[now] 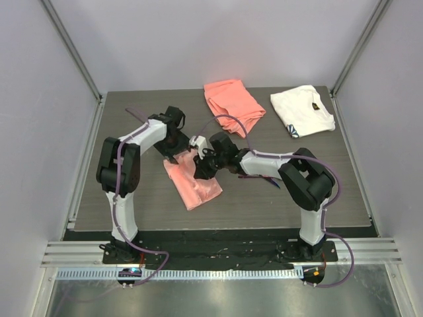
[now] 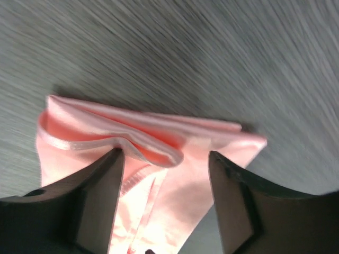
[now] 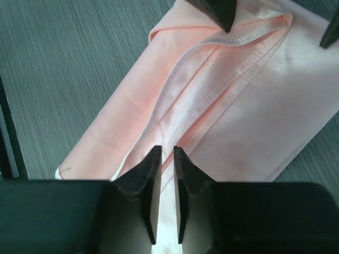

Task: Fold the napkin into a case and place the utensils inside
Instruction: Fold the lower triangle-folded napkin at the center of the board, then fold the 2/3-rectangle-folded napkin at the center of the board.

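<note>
The napkin [image 1: 192,183] lies folded into a narrow pale-pink oblong on the dark table, left of centre. My left gripper [image 1: 177,149] is open at its far end, one finger on each side of the looped hem [image 2: 153,151]. In the left wrist view the left gripper [image 2: 167,166] has nothing between its pads. My right gripper [image 3: 167,152] hovers low over the napkin's [image 3: 249,121] lengthwise fold, its jaws drawn close with a thin slit between them and cloth showing through. The utensils are mostly hidden under the right forearm; a slim dark tip [image 1: 275,184] shows.
A thicker coral-orange cloth [image 1: 232,102] lies bunched at the back centre. A white cloth with a dark mark [image 1: 303,111] sits at the back right. The left gripper's fingertips [image 3: 225,16] reach into the top of the right wrist view.
</note>
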You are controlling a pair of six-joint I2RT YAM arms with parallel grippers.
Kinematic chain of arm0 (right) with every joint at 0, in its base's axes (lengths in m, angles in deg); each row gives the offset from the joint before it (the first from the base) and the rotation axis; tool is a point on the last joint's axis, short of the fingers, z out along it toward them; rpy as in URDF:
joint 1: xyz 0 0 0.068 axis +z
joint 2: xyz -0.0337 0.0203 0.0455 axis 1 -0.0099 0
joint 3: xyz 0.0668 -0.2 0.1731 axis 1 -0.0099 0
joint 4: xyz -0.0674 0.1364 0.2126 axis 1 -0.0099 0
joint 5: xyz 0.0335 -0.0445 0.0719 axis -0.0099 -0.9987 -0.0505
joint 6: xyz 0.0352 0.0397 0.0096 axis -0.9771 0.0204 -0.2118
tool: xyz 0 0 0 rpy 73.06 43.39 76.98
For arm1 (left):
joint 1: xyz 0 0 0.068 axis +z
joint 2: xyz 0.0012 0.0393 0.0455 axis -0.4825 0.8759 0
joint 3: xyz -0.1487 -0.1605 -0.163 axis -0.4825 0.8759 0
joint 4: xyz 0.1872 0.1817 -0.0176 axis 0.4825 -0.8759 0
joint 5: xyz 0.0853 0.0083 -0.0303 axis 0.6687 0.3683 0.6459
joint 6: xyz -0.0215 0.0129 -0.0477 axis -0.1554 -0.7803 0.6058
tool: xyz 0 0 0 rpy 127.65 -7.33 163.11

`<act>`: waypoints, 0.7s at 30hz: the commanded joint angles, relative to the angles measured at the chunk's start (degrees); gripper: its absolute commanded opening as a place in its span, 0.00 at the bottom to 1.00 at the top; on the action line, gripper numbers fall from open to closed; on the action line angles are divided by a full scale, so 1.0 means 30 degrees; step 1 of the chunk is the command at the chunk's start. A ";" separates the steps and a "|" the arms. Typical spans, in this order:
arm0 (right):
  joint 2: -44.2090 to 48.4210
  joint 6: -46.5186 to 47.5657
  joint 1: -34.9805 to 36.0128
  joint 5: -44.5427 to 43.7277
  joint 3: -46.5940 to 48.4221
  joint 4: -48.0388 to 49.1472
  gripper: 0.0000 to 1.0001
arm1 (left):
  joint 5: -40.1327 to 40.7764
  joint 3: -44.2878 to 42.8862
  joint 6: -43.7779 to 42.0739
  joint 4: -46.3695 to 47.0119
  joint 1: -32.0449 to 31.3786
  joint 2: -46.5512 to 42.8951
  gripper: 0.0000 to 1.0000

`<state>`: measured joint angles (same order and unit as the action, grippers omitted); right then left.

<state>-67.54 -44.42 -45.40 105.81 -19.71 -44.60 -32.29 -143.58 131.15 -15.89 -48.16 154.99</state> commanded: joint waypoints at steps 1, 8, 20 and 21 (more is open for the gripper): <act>-0.0568 0.0983 -0.0058 0.1428 0.1872 -0.0888 0.16 | -0.2929 0.1916 -0.1889 0.3856 0.0372 -0.2621 0.77; -0.0365 0.0077 -0.0174 0.1782 0.1614 -0.0481 0.06 | -0.5275 0.2040 -0.3207 0.4829 0.1485 -0.3532 0.80; 0.1217 -0.2764 -0.1463 0.1577 0.0061 0.0341 0.09 | -0.4363 0.5373 -0.6229 0.2160 0.1838 -0.8451 0.13; 0.1450 -0.3086 -0.1493 0.1345 -0.0433 0.0718 0.11 | -0.4599 0.6510 -0.6024 0.2421 0.1837 -0.8774 0.05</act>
<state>-68.39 -49.03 -48.98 110.29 -19.01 -46.17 -45.45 -130.42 115.26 -6.51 -42.39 135.60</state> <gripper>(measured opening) 0.088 0.171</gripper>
